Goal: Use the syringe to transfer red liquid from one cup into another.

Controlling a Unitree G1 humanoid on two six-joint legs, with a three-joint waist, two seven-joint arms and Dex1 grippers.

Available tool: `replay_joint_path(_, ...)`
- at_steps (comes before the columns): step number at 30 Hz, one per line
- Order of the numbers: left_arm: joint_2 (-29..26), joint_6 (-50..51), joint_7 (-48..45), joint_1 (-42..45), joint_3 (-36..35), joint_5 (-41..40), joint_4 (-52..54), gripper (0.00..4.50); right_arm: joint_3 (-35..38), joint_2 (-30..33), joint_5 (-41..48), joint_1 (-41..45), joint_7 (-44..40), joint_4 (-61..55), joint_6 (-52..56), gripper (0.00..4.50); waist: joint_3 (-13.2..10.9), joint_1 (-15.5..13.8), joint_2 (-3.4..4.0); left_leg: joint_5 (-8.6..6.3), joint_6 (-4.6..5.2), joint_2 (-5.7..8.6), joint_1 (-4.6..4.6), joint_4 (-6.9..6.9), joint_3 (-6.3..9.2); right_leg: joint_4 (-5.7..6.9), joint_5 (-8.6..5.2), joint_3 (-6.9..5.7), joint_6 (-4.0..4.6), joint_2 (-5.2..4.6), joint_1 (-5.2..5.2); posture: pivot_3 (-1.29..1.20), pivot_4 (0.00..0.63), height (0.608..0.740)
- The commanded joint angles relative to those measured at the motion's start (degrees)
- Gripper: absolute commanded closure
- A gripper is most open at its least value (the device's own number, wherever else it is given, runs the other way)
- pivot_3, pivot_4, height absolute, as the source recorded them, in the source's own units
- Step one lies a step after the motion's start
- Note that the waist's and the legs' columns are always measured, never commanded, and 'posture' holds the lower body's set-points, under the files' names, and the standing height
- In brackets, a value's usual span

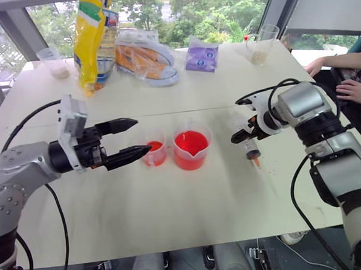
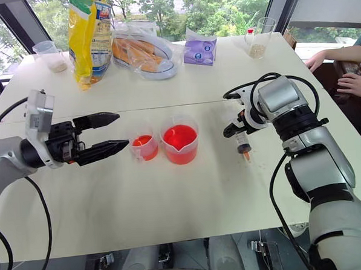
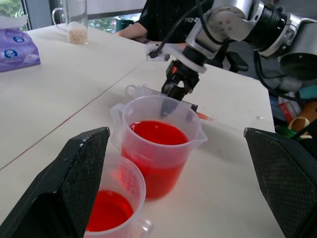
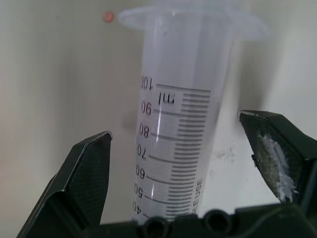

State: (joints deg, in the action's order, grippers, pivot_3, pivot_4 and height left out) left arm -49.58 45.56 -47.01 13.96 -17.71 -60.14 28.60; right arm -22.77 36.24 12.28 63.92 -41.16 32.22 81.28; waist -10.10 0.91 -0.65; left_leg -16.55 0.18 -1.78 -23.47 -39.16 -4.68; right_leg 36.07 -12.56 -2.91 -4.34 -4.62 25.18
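Red liquid point(image 1: 190, 148) fills roughly half of the wide spouted cup point(image 1: 191, 149) near the middle of a pale table point(image 1: 172, 214), and a shallower pool sits in the small handled cup point(image 1: 155, 153) standing just beside it on the robot's left. That makes two red-tinted cups, close together but with a sliver of tabletop between them.

One syringe point(image 1: 252, 152) lies on the table to the right of the cups, its orange-red tip pointing toward the near edge. The right gripper point(image 1: 246, 133) is angled down over it; in the right wrist view the clear barrel point(image 4: 176, 148) with its printed scale runs between the two black fingers point(image 4: 84, 183), which stand wide and clear of it on both sides, so nothing is grasped. The left gripper point(image 1: 129, 139) hovers level at the left of the small cup, fingertips pointing at it, its fingers likewise spread and empty.

Along the far edge stand two clear cups with pale grains, one at the left corner point(image 1: 54, 62) and one at the right point(image 1: 260, 45). Between them are one yellow bag point(image 1: 95, 39), one clear packet of orange food point(image 1: 145, 59) and one purple pack point(image 1: 202, 56). A person's hands point(image 1: 354, 91) rest by the far right corner.

The near half of the table is bare, giving both arms open room in front of the cups, and a strip of free surface separates the wide cup from the syringe.
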Motion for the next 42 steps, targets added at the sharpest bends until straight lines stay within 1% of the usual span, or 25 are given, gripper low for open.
replay_joint_path(1,-0.1,-1.2,0.5,0.1,-1.7,-0.1,1.8,0.0,1.4,-2.4,-1.6,1.3,2.0,2.7,-1.8,0.04,0.1,0.0,-0.11,0.0,0.0,0.0,0.01,-0.01,0.0,0.0,0.0,0.0,0.0,0.0,-0.01,0.0,0.15,0.74)
replay_joint_path(7,0.1,-1.2,1.6,-0.8,-2.1,-0.3,3.0,0.0,1.9,-5.1,-3.4,1.7,3.1,6.0,-3.2,0.04,0.1,0.3,-0.21,0.02,-0.03,-0.02,0.23,-0.03,0.02,-0.01,-0.01,0.0,0.02,0.01,-0.24,0.0,0.15,0.74)
replay_joint_path(10,0.1,-1.3,1.9,-0.9,-2.2,-0.3,3.1,0.0,1.9,-6.5,-3.8,2.1,3.2,7.5,-3.6,0.82,0.2,0.3,-0.26,0.03,-0.05,-0.02,0.31,-0.03,0.04,0.0,-0.01,0.0,0.05,0.02,-0.31,0.0,0.15,0.74)
replay_joint_path(14,0.0,-1.3,1.9,-0.6,-2.1,-0.1,2.9,0.0,1.4,-7.1,-4.4,2.1,2.4,7.3,-3.2,2.88,0.2,0.5,-0.28,0.04,-0.05,-0.03,0.32,-0.03,0.04,0.0,-0.07,0.0,0.16,0.03,-0.31,0.0,0.15,0.74)
replay_joint_path(15,-0.1,-1.3,1.9,-0.3,-2.1,-0.1,2.7,0.0,1.4,-7.0,-4.4,1.9,2.4,6.8,-2.9,3.13,0.2,0.5,-0.27,0.04,-0.05,-0.04,0.32,-0.02,0.05,0.0,-0.06,0.0,0.14,0.05,-0.31,0.0,0.15,0.74)
replay_joint_path(20,-0.4,-1.5,1.1,1.4,-1.5,0.6,1.1,0.0,3.1,-5.9,-3.6,1.4,3.0,2.4,0.6,3.13,0.2,0.5,-0.27,0.04,-0.05,-0.05,0.3,-0.02,0.07,0.01,-0.06,0.0,0.14,0.06,-0.28,0.0,0.15,0.74)
replay_joint_path(23,-0.3,-1.5,0.5,3.2,-1.0,1.3,-0.2,0.0,6.6,-3.0,-2.7,0.2,3.5,-4.9,1.5,3.13,0.1,0.2,-0.24,0.04,-0.06,-0.05,0.18,0.0,0.08,0.01,-0.02,-0.01,0.08,0.06,-0.17,0.0,0.15,0.74)
replay_joint_path(26,-0.3,-1.6,-0.4,5.6,-0.4,1.8,-2.2,0.0,12.0,-0.2,-2.0,-1.8,4.5,-14.4,-2.9,3.13,0.1,-0.3,-0.15,0.04,-0.05,-0.02,-0.01,0.0,0.07,0.01,0.01,-0.01,0.02,0.02,0.02,0.0,0.15,0.74)
replay_joint_path(28,0.0,-1.7,-0.8,7.4,0.4,2.3,-3.5,0.0,18.5,-0.1,-0.4,-2.6,5.7,-19.6,-6.0,3.13,0.1,-0.3,-0.14,0.03,-0.05,0.0,-0.07,0.0,0.06,-0.01,0.01,-0.01,0.01,0.0,0.06,0.0,0.15,0.74)
replay_joint_path(32,0.5,-2.2,-2.5,11.0,2.1,3.7,-6.5,0.0,28.1,-2.2,1.6,-4.4,8.9,-27.9,-14.3,3.13,0.1,-0.2,-0.15,0.02,-0.04,0.01,-0.07,0.04,0.06,-0.03,0.01,-0.02,-0.01,0.02,0.05,0.0,0.15,0.74)
replay_joint_path(34,1.3,-2.1,-3.2,14.6,3.5,3.9,-8.9,0.0,34.0,-4.4,7.0,-5.9,6.6,-35.9,-19.5,3.13,0.1,-0.2,-0.15,0.03,-0.04,0.0,-0.06,0.05,0.06,-0.02,0.01,-0.03,-0.01,0.04,0.05,0.0,0.15,0.74)
replay_joint_path(36,1.5,-2.0,-4.4,17.8,4.9,4.5,-11.4,0.0,38.0,-7.5,12.1,-7.4,4.8,-42.6,-24.3,3.13,0.1,-0.2,-0.16,0.03,-0.04,-0.01,-0.06,0.06,0.08,-0.01,0.01,-0.05,-0.01,0.07,0.04,0.0,0.15,0.74)
replay_joint_path(39,1.6,-2.4,-7.0,22.0,7.1,6.7,-15.2,0.0,40.3,-12.2,16.5,-8.8,7.1,-47.4,-25.3,3.13,0.1,0.0,-0.16,0.03,-0.05,-0.03,-0.02,0.07,0.08,0.02,0.01,-0.05,-0.02,0.1,0.05,0.0,0.15,0.74)
replay_joint_path(42,2.3,-2.6,-8.7,25.8,8.4,8.0,-18.5,0.0,39.3,-16.0,19.3,-12.2,7.3,-51.6,-29.7,3.13,0.1,-0.1,-0.16,0.04,-0.06,-0.04,0.01,0.06,0.09,0.02,0.01,-0.06,-0.02,0.09,0.0,0.0,0.15,0.74)
